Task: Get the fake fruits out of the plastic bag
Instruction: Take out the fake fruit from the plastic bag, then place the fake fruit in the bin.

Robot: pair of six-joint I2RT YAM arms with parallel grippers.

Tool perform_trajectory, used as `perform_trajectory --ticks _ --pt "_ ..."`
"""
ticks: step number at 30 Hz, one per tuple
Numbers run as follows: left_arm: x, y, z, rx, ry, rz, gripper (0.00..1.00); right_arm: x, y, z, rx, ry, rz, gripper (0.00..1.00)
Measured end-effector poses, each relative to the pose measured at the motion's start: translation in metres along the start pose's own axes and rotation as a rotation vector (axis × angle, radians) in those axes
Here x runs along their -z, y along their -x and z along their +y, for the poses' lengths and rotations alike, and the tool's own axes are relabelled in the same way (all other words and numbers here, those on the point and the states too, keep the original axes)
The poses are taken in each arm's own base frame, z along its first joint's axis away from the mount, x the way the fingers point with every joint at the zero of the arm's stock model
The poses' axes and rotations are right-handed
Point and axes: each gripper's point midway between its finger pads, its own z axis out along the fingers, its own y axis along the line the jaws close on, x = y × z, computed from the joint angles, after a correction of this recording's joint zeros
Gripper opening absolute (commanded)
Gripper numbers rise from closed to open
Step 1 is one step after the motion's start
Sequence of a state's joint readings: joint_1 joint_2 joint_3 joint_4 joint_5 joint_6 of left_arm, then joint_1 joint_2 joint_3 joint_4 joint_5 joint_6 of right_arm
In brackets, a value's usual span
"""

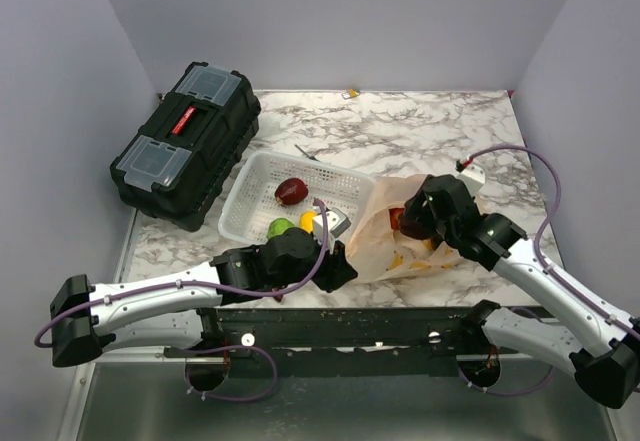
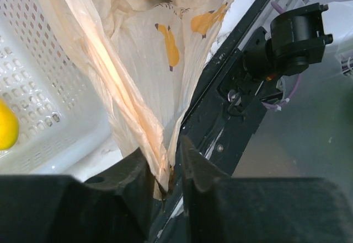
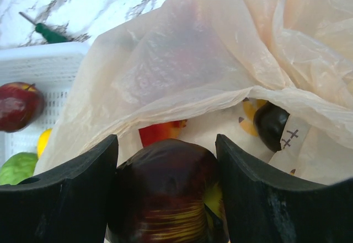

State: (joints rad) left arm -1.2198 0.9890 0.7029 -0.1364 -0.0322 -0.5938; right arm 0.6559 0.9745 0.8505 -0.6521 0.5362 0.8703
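The plastic bag (image 1: 380, 246) was seen lying on the marble table (image 1: 420, 131), against the right side of the white perforated basket (image 1: 252, 173) and lapping over its near right corner. Yellow fruit-shaped prints were visible on its thin peach film. A gathered fold of the bag's near edge was pinched between the almost closed fingers of the left gripper (image 2: 165, 177), and the film was drawn taut above them. The right gripper (image 3: 165, 144) was placed at the bag's mouth, its fingers parted around a dark red apple (image 3: 165, 199), which was clamped between both pads under a raised flap of film. Further inside the bag, a red-and-yellow fruit (image 3: 162, 133) was seen just behind that apple and a small dark purple fruit (image 3: 270, 124) to its right. A red apple (image 1: 291, 192), a green fruit (image 1: 279, 228) and a yellow fruit (image 1: 307, 221) were found in the basket. A black toolbox (image 1: 187, 141) was set to the left of the basket, and a green-handled tool (image 3: 48, 32) was lying on the table beyond it.
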Motion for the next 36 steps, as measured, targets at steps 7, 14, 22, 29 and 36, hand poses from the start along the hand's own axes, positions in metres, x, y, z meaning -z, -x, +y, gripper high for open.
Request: perform_trajectory --ticks 7,14,22,29,36 --pt "0.000 0.000 0.001 -0.018 0.005 0.006 0.60 0.022 0.016 0.016 -0.014 0.073 0.013 0.34" --pt "0.014 0.013 -0.001 -0.044 0.005 -0.034 0.83 0.042 0.069 0.059 -0.013 0.156 -0.058 0.34" --pt "0.038 0.030 0.001 -0.052 0.019 -0.112 0.92 0.023 0.086 0.108 0.055 0.205 -0.049 0.34" --pt "0.066 0.046 0.008 -0.047 0.055 -0.204 0.99 -0.019 0.060 0.145 0.149 0.214 0.041 0.34" --pt "0.093 0.059 0.017 -0.032 0.095 -0.291 0.99 -0.049 0.016 0.185 0.269 0.225 0.121 0.33"
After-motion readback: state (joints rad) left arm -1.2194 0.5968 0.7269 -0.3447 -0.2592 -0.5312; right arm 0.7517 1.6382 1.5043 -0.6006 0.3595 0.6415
